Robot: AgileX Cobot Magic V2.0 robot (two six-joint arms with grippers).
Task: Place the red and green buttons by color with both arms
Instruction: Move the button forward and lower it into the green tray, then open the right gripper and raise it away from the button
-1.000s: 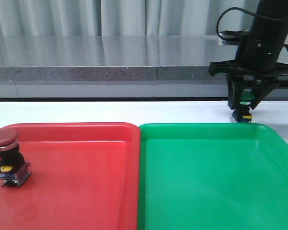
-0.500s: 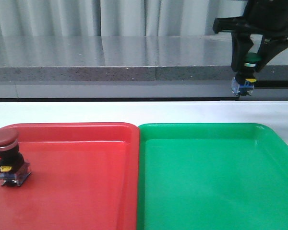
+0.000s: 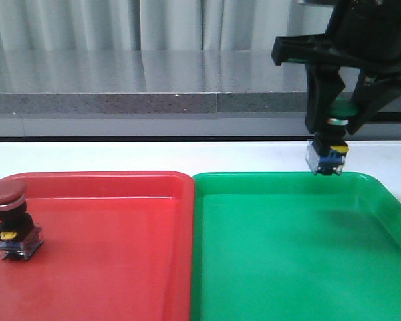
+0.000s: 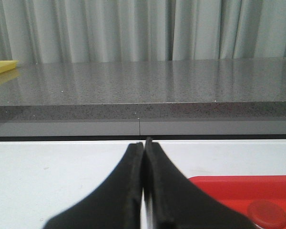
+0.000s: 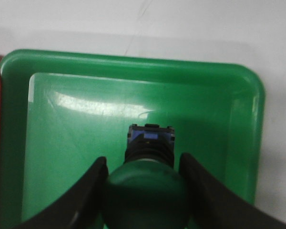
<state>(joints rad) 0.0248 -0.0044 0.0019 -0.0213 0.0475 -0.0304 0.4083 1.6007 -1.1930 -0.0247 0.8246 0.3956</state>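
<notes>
My right gripper (image 3: 337,120) is shut on the green button (image 3: 329,148) and holds it in the air above the far edge of the green tray (image 3: 301,254). In the right wrist view the button's dark green cap (image 5: 147,198) sits between the fingers (image 5: 86,191), with its blue base over the tray (image 5: 76,143). The red button (image 3: 12,221) stands upright at the left side of the red tray (image 3: 113,254). My left gripper (image 4: 144,148) is shut and empty over the white table; the red cap (image 4: 267,214) shows beside it.
The red and green trays lie side by side at the front of the white table (image 3: 154,155). A grey stone counter (image 3: 140,83) and curtains run along the back. A yellow object (image 4: 1,67) lies on the counter's far left.
My right gripper lifted the green button off the table behind the green tray, then came forward and down toward the tray's far edge. The red button has not moved.
</notes>
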